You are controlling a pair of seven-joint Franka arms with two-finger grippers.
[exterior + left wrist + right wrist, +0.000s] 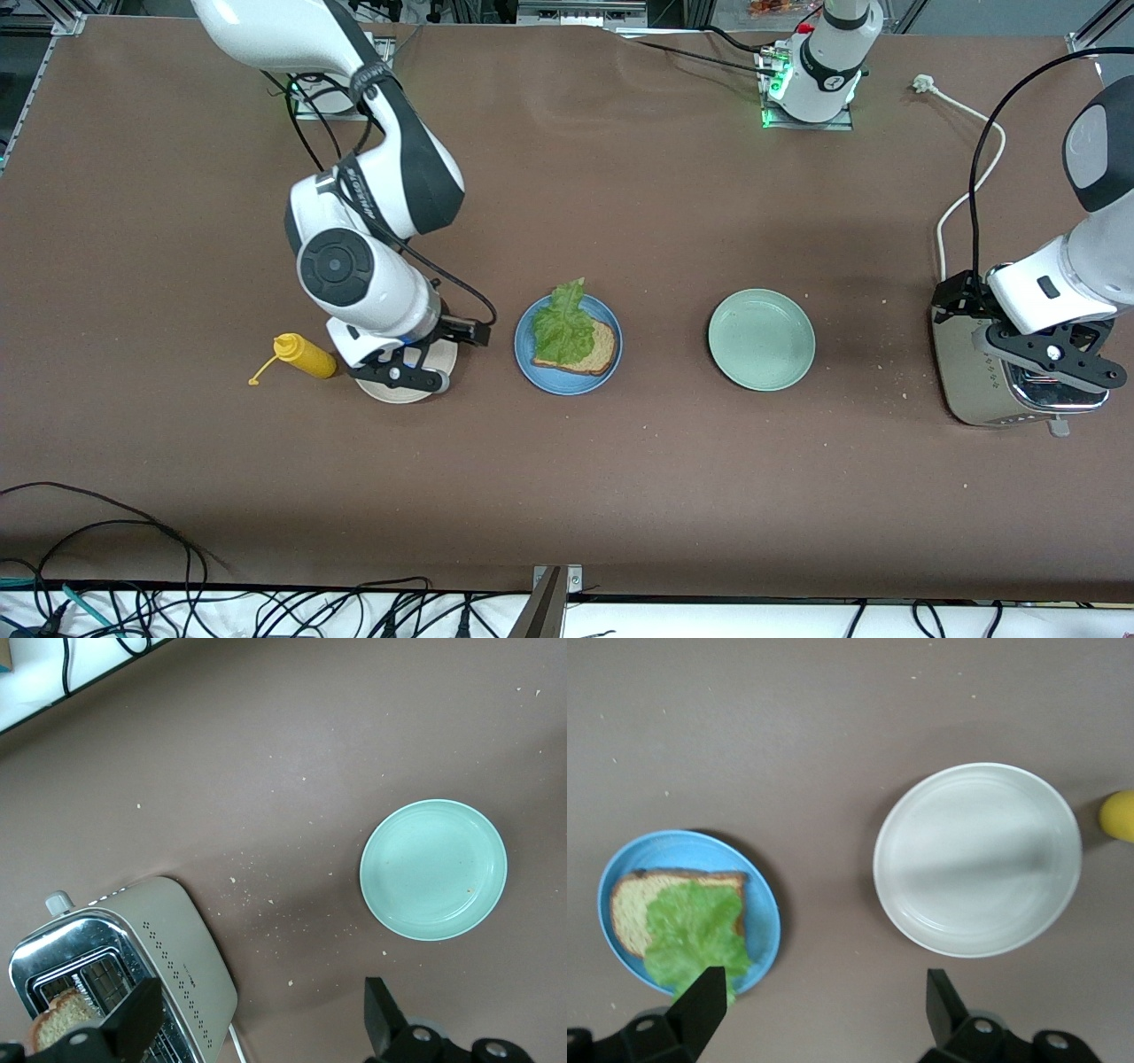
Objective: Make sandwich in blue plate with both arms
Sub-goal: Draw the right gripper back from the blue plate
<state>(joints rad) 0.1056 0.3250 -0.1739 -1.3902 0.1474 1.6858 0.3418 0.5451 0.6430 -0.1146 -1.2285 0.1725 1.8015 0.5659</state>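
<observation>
Front view: we see the blue plate [524,359] mid-table holding one toast slice [595,353] topped with lettuce [562,326]. The right gripper [406,376] hovers over the beige plate [403,392], jaws spread; the left gripper [1059,372], likewise spread and empty, hangs over the toaster [970,385].

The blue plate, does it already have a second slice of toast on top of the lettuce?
No, on the blue plate the lettuce leaf lies uncovered on a single toast slice.
</observation>
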